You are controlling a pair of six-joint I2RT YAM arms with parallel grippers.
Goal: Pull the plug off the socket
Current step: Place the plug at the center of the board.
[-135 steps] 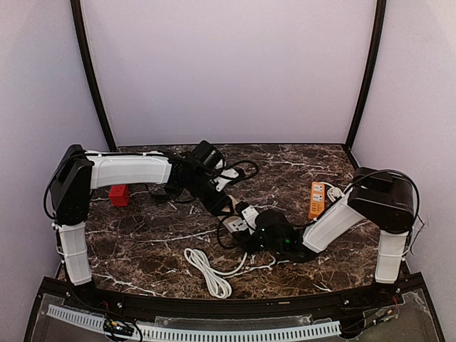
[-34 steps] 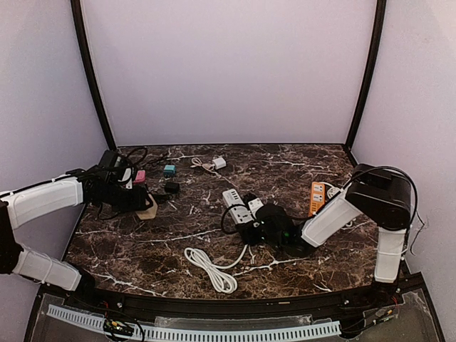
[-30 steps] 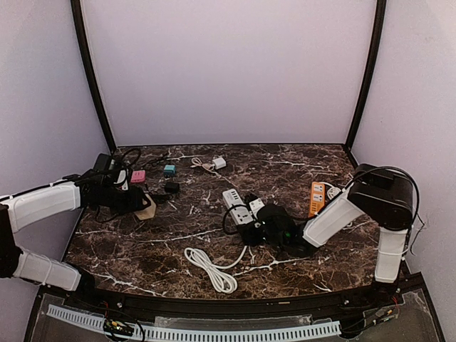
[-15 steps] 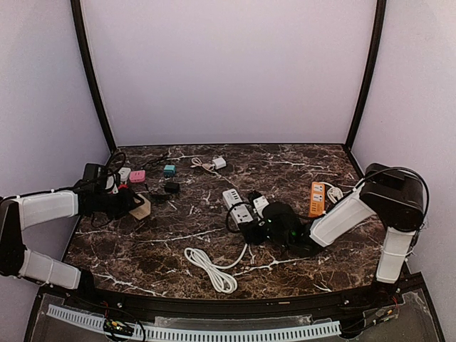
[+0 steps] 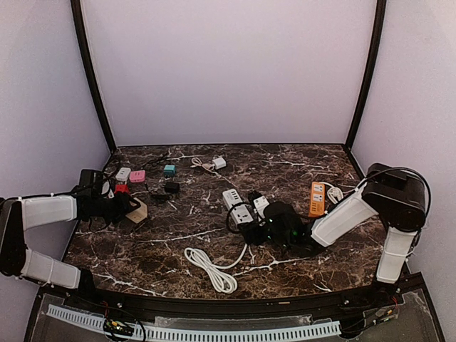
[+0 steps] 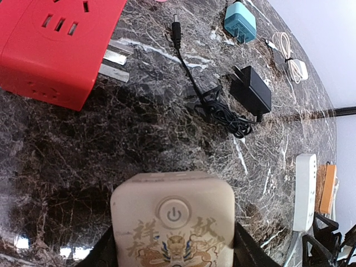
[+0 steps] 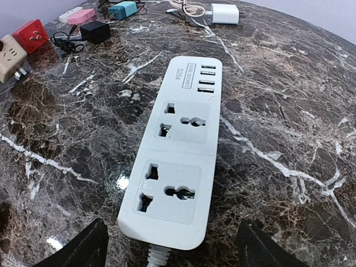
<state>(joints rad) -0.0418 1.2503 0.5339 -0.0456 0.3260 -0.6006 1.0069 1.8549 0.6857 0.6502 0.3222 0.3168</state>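
Plainly, plug and socket lie apart

The marble table (image 5: 299, 171) carries a white socket strip (image 5: 238, 206) at its centre, both outlets uncovered. From four o'clock the right gripper (image 7: 173, 251) straddles the strip's cable end, jaws wide and clear of its sides. At nine o'clock the left gripper (image 6: 173, 253) clamps the beige plug (image 6: 172, 222), well apart from the strip. A red cube socket (image 6: 58, 50) lies at the plug's eleven o'clock.
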